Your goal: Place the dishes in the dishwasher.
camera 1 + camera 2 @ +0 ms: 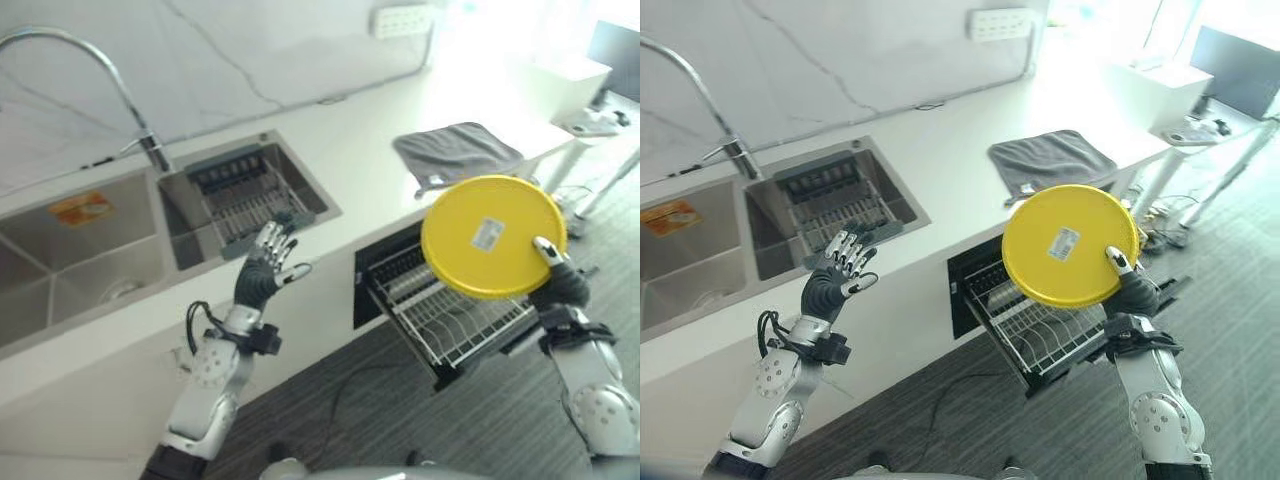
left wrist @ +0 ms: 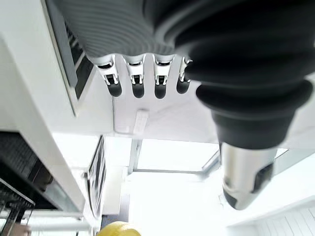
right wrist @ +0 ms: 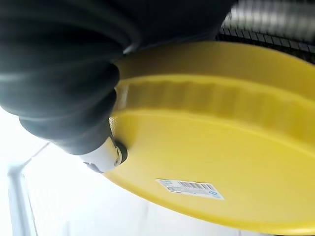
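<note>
Left eye view: right hand (image 1: 560, 282) grips the yellow plate (image 1: 492, 236) by its near-right rim, thumb (image 1: 546, 248) laid across the face. Plate is tilted up on edge, underside with a white sticker (image 1: 487, 233) facing the camera, held in the air above the rack (image 1: 455, 315). Rack is pulled out of the dishwasher (image 1: 378, 268) opening under the counter (image 1: 330, 140); it looks bare where visible. Left hand (image 1: 266, 268) is up in front of the counter edge, fingers spread and straight, holding nothing. Behind it the sink (image 1: 90, 250), a drainer basket (image 1: 245, 195) in its right basin, tap (image 1: 70, 60) at far left. Grey towel (image 1: 455, 150) lies on the counter, beyond the plate.

Right eye view: same layout. Plate (image 1: 1070, 245) clear of the rack (image 1: 1040, 330), not touching it. Right hand (image 1: 1132, 288) at the plate's near-right edge. Left hand (image 1: 835, 275) open, near the sink's front edge. Towel (image 1: 1050, 158) just beyond the plate.

Left wrist view: left fingers (image 2: 138, 78) in a straight row, thumb (image 2: 243, 167) apart, nothing between them. A sliver of the plate (image 2: 118, 229) shows far off.

Right wrist view: plate (image 3: 221, 157) close up, ribbed rim and sticker (image 3: 189, 188) visible. Thumb (image 3: 106, 152) presses on its underside; fingers hidden behind the plate.
</note>
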Controlling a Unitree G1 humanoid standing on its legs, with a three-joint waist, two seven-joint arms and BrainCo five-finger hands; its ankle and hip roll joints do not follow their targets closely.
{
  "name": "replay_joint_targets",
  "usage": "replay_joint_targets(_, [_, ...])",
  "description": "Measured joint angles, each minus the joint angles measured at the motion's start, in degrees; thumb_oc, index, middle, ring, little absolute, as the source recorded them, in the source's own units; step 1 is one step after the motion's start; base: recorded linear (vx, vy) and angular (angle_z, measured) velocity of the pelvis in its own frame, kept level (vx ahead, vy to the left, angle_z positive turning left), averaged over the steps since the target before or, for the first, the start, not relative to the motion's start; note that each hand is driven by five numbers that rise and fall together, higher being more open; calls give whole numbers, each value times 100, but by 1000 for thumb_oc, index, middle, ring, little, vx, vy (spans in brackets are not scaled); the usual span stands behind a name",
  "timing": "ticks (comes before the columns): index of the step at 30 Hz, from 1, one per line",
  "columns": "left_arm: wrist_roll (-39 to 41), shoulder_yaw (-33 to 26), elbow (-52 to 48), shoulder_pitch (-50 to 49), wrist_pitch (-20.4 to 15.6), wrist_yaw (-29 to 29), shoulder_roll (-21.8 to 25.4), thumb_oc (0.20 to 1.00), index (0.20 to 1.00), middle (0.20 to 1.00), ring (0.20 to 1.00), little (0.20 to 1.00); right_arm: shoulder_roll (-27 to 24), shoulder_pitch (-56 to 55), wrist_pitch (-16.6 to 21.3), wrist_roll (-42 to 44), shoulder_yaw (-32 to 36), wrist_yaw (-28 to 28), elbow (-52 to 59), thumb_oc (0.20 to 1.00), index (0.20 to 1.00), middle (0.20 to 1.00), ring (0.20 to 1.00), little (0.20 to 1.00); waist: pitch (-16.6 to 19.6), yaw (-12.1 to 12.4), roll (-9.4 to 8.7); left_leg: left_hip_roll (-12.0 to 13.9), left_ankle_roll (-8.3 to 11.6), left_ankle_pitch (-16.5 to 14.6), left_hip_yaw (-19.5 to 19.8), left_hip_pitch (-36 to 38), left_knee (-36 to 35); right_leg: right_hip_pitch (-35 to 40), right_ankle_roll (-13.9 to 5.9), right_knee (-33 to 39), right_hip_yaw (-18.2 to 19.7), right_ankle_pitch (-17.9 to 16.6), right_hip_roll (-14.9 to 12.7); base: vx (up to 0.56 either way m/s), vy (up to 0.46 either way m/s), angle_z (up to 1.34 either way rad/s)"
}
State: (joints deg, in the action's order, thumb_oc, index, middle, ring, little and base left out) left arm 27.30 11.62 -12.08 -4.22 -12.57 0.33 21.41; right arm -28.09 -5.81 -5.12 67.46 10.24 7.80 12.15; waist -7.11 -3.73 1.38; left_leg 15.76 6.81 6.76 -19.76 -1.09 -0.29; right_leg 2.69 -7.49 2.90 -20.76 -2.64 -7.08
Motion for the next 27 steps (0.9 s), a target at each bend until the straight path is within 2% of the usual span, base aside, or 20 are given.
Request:
replay_joint_targets(3, [-143, -33, 1, 4, -39, 63, 33, 1000, 1000, 1000, 1000, 1000, -16, -62, -10, 3, -9, -144, 7, 200, 200, 200, 200, 200, -6, -79, 43, 2, -3, 8, -117, -96, -37, -221, 14, -74, 137, -78, -29, -214, -259, -29])
replay_joint_targets(7, [-139, -36, 107, -41, -140, 195, 77, 1000, 1000, 1000, 1000, 1000, -59, -42, -26, -2, -33, -231, 7, 200, 200, 200, 200, 200, -30, -41, 274, 49, -167, -24, -271, -100, 129, -380, 60, -335, 292, 18, -36, -80, -113, -18])
replay_joint_targets(8, [-139, -47, 118, -96, -149, 196, 84, 1000, 1000, 1000, 1000, 1000, -81, -29, -29, -6, -36, -232, 3, 200, 200, 200, 200, 200, -87, -17, 272, 79, -156, -8, -280, -152, 427, -424, 137, -474, 339, 145, -82, 0, 0, 0])
replay_joint_targets(9, [-142, -45, 122, -159, -160, 191, 72, 1000, 1000, 1000, 1000, 1000, -71, -17, -18, -11, -33, -233, 0, 200, 200, 200, 200, 200, -134, -4, 125, -20, -200, 18, -280, -332, 871, -372, 166, -435, 336, 175, -221, 15, 36, 2])
replay_joint_targets(10, [-144, -32, 128, -180, -161, 184, 55, 1000, 1000, 1000, 1000, 1000, -54, 11, 5, -27, -20, -234, 0, 200, 200, 200, 200, 200, -167, -6, 7, -273, -180, -158, -261, -436, 1230, -282, 159, -306, 346, 110, -408, 86, 88, 3])
replay_joint_targets(11, [-148, -35, 120, -224, -170, 172, 25, 1000, 1000, 1000, 1000, 1000, -51, 56, 82, -101, -31, -234, 28, 200, 200, 200, 200, 200, -154, 27, -89, -764, -309, -463, -271, -490, 1474, -221, 102, -213, 416, 62, -630, 112, 119, 0])
replay_joint_targets(12, [-152, -37, 91, -222, -183, 177, 6, 1000, 1000, 1000, 1000, 1000, 23, 114, 114, -251, -64, -220, 138, 200, 200, 200, 200, 200, -114, 36, -8, -1267, -482, -683, -461, -462, 1458, -126, 16, -103, 408, 5, -689, 149, 144, 9])
replay_joint_targets(13, [-157, -37, 60, -136, -201, 184, -39, 1000, 1000, 1000, 1000, 1000, 137, 184, 186, -415, -90, -174, 248, 200, 200, 200, 200, 200, -77, -7, 122, -1506, -685, -948, -677, -358, 1083, -103, -34, -114, 351, -26, -663, 159, 154, 21])
replay_joint_targets(14, [-166, -45, 14, -27, -247, 201, -46, 1000, 1000, 1000, 1000, 1000, 277, 270, 247, -533, -185, -171, 357, 200, 200, 200, 200, 200, -76, 9, 268, -1553, -1194, -1061, -722, -112, 519, -108, -72, -220, 277, 8, -482, 192, 192, 22])
replay_joint_targets(15, [-246, -35, 17, 44, -250, 248, -14, 1000, 1000, 1000, 1000, 1000, 356, 326, 250, -630, -474, -174, 440, 200, 200, 200, 200, 200, -75, 20, 126, -1593, -1088, -1028, -709, -39, 390, -201, -79, -394, 301, 134, -496, 191, 194, 13])
replay_joint_targets(17, [-392, 6, 51, 93, -247, 407, 84, 1000, 1000, 1000, 1000, 1000, 335, 442, 220, -669, -770, -238, 482, 200, 200, 200, 200, 200, -62, 138, -125, -1708, -1074, -991, -731, 157, 222, -282, -125, -723, 529, 248, -555, 216, 171, 1])
replay_joint_targets(18, [-390, 24, 6, 165, -244, 529, 208, 1000, 1000, 1000, 1000, 1000, 332, 458, 226, -667, -752, -242, 526, 200, 200, 200, 200, 200, -60, 178, -258, -1747, -1077, -987, -733, 283, 128, -323, -111, -1034, 599, 471, -541, 263, 144, -4])
replay_joint_targets(19, [-450, 13, -50, 172, -247, 578, 239, 1000, 1000, 1000, 1000, 1000, 332, 449, 229, -671, -727, -284, 527, 200, 200, 200, 200, 200, -59, 218, -323, -1772, -1091, -983, -735, 356, 70, -321, -109, -1065, 603, 526, -542, 260, 121, -4])
replay_joint_targets(20, [-614, 9, -57, 179, -249, 616, 237, 1000, 1000, 1000, 1000, 1000, 332, 445, 230, -673, -706, -343, 527, 200, 200, 200, 200, 200, -63, 251, -363, -1783, -1140, -950, -745, 423, 9, -303, -125, -1076, 601, 547, -533, 168, 60, -12])
replay_joint_targets(24, [-655, 67, -45, 209, -240, 660, 240, 1000, 1000, 1000, 1000, 1000, 332, 449, 233, -673, -652, -449, 528, 200, 200, 200, 200, 200, -52, 253, -467, -1739, -1122, -962, -708, 444, -8, -208, -132, -877, 608, 560, -431, 133, 23, -6])
replay_joint_targets(26, [-685, 164, -46, 214, -240, 655, 229, 1000, 1000, 1000, 1000, 1000, 333, 450, 234, -673, -588, -458, 528, 200, 200, 200, 200, 200, -54, 252, -475, -1707, -1121, -962, -549, 447, 38, -121, -129, -843, 658, 562, -377, 89, -92, 8])
replay_joint_targets(27, [-879, 267, -45, 270, -240, 648, 232, 1000, 1000, 1000, 1000, 1000, 339, 428, 298, -677, -547, -460, 526, 200, 200, 200, 200, 200, -62, 234, -495, -1690, -1116, -960, -302, 411, 73, -67, -58, -828, 853, 608, -341, 42, -153, 32])
